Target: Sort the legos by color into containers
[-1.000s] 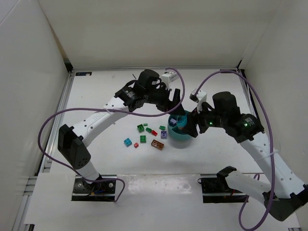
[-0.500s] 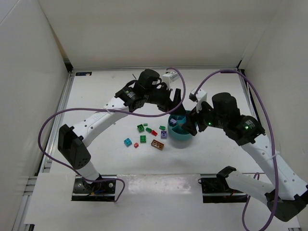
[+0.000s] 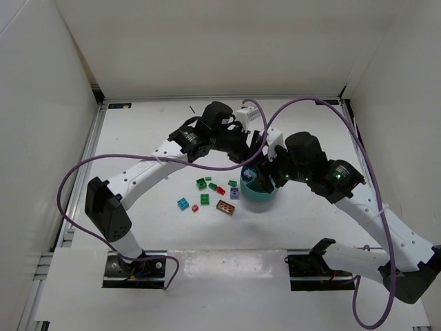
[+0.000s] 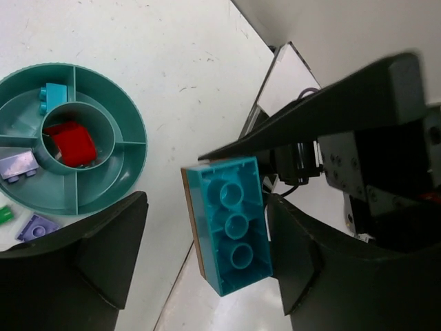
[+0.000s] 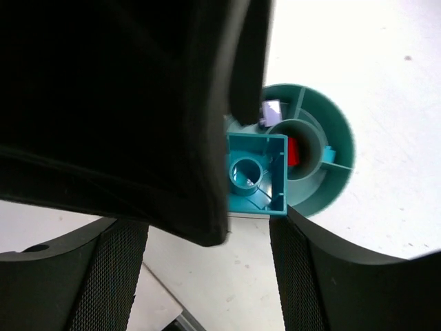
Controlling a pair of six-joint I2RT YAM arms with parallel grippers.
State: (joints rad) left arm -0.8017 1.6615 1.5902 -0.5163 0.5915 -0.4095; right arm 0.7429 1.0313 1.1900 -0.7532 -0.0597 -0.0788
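Teal brick [image 4: 231, 221]: between the left fingers [image 4: 117, 234], touching one, tabletop [image 4: 172, 69] showing beside the other; clamped or loose, cannot tell.
Right fingers [image 5: 296, 241]: spread wide apart.
Bowl [image 4: 131, 148]: beyond the left fingers, off to one side.
Next: likely centring over the wedge holding the blue brick [image 4: 52, 93], then releasing low.

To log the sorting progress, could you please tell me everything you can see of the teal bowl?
The teal bowl is round, of glossy plastic by its look, with a round centre cup and straight dividers cutting the ring around it into wedges. It stands upright on the white table. A red brick lies in the cup, a small blue brick in one wedge, a lilac brick in another; the other wedges in view look empty.
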